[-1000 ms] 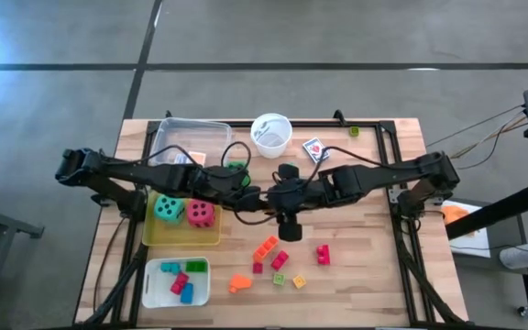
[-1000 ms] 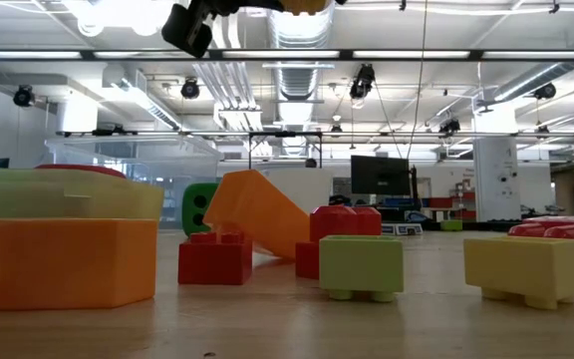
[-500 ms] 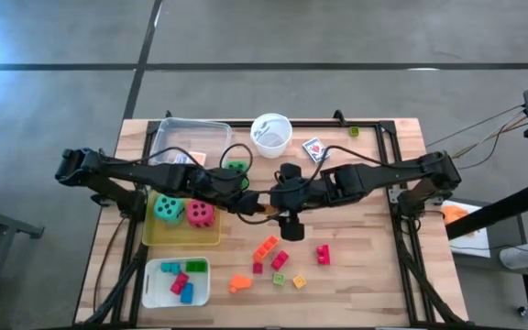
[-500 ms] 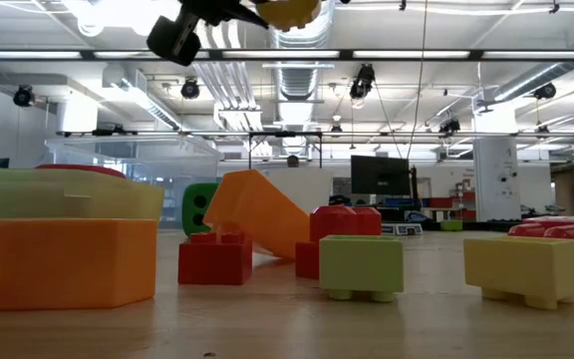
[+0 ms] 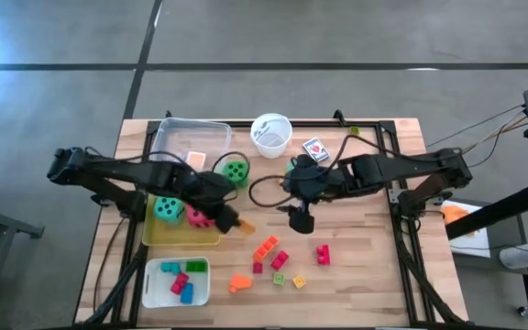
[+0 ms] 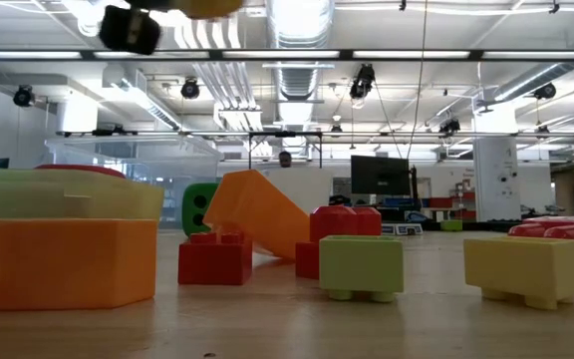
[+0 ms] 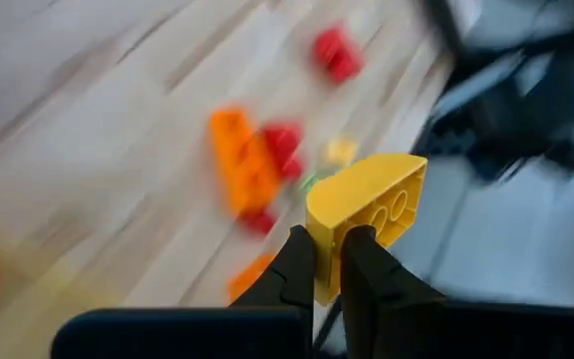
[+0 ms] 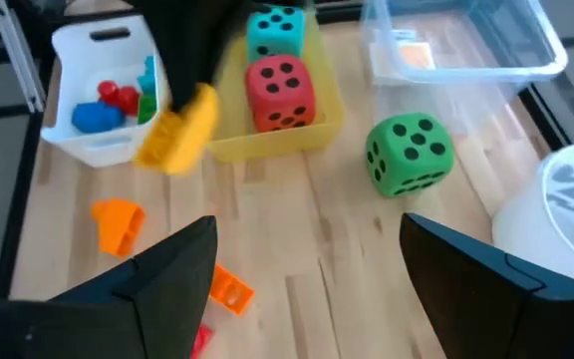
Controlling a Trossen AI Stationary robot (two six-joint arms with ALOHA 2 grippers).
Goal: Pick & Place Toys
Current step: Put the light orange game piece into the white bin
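Note:
My left gripper is shut on a yellow block, raised above the table just right of the yellow tray; the low view shows that gripper high at the top. My right gripper stands open with nothing between its fingers, raised over the table's middle; its own view shows that gap. A green die rests on the table. A teal die and a red die sit in the yellow tray. Loose blocks lie near the front. My left gripper pinches the yellow block by its lower edge between its two fingers. The block stands out beyond the fingertips and is lifted clear of the table. The fingers slant downward, coming from the table's left.
A clear tray, a white cup and a card pack stand at the back. A white tray with several blocks sits at the near left. Bare wood lies between the two grippers.
The two grippers, close together over the table's middle, have drawn apart. My left gripper has gone toward the table's left and a little toward the near edge, carrying the yellow block and rolling its wrist. My right gripper has drawn back toward the right. The green die now shows.

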